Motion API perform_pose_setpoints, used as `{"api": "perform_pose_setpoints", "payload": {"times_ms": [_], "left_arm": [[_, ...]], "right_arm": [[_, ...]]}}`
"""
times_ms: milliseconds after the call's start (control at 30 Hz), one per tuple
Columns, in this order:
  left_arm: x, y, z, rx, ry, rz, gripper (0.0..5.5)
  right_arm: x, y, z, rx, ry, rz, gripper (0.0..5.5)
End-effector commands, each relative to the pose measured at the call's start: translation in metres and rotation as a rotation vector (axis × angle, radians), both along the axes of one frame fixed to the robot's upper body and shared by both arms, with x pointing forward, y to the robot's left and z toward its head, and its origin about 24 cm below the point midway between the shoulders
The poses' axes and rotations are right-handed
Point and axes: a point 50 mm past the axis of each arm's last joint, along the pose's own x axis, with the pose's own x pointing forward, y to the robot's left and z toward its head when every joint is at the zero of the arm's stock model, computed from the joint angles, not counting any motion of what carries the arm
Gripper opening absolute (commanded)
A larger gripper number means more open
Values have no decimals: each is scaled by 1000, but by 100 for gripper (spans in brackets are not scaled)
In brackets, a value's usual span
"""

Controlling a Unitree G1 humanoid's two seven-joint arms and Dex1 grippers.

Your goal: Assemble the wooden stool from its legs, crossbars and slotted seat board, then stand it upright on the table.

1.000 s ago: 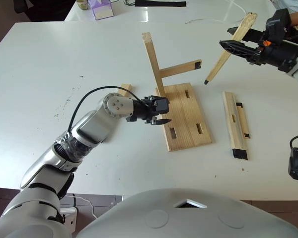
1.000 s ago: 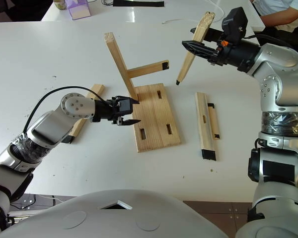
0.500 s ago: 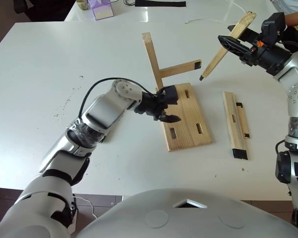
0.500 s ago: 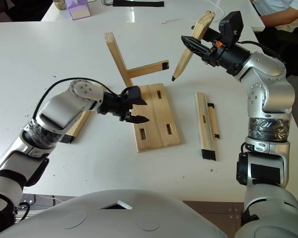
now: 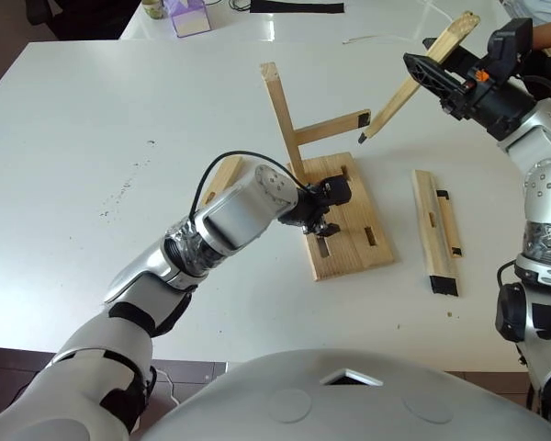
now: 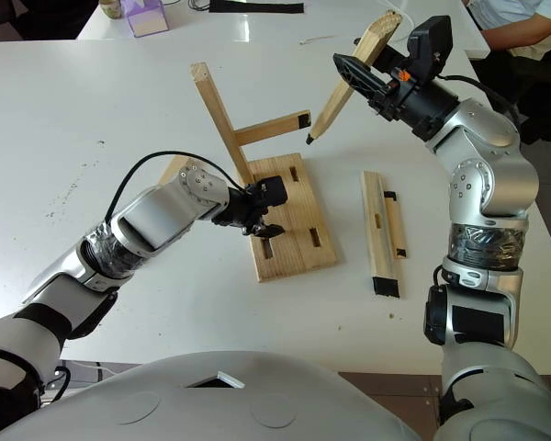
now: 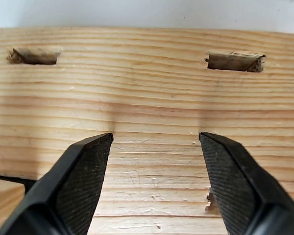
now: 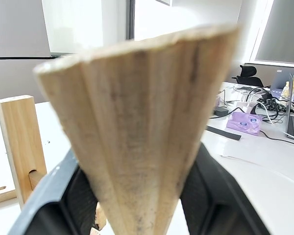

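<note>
Seat board (image 5: 349, 220) was laid flat on the desk (image 5: 92, 119), slotted face up, so that legs could be dropped in from above. The left fingers (image 7: 83, 181) were set low over its near half, spread wide with nothing between them. Whether their tips touched the wood could not be told. This was judged a steadying post, with the board to be pinned down against the push of the next leg.

Just beside the board on the robot's right, an unjoined pair of parts (image 5: 436, 230) was laid flat and apart from it, presumably waiting its turn. On the board's left, a loose wooden piece (image 5: 222, 173) was partly hidden under the left arm.

At the board's far left corner one leg (image 5: 283, 119) was stood tilted, apparently seated in its slot, and a crossbar (image 5: 335, 127) was carried out from it above the board's far edge.

Beyond and above that far edge, a second leg (image 5: 413, 83) was clamped in the right fingers (image 8: 220, 205), which were closed around its upper part. Its dark tip was slanted down towards the crossbar's free end. It was judged to be lined up for mating with that crossbar.
</note>
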Motion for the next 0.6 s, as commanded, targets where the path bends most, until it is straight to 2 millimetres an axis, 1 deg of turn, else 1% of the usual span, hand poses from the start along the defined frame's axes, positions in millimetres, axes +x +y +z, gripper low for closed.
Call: {"api": "perform_pose_setpoints", "payload": {"times_ms": [33, 167, 267, 333, 433, 533, 600], "left_arm": [[-6, 32, -14, 142, 57, -15, 327], [-5, 56, -11, 190, 69, -4, 327], [-3, 67, -10, 206, 72, 11, 327], [-1, 69, -9, 202, 69, 21, 327], [-2, 64, -8, 173, 69, 26, 327], [-3, 58, -8, 136, 67, 38, 327], [-3, 57, -8, 119, 64, 53, 327]], "right_arm": [[-4, -2, 2, 23, -4, -22, 205], [-8, -4, 0, 35, -2, -33, 205], [-12, -4, -5, 33, 17, -25, 205], [-17, -2, -8, 32, 32, -1, 205], [-30, -2, -8, 40, 58, 49, 205], [-50, -5, -6, 34, 74, 116, 205], [-62, -6, 0, 70, 75, 162, 205]]}}
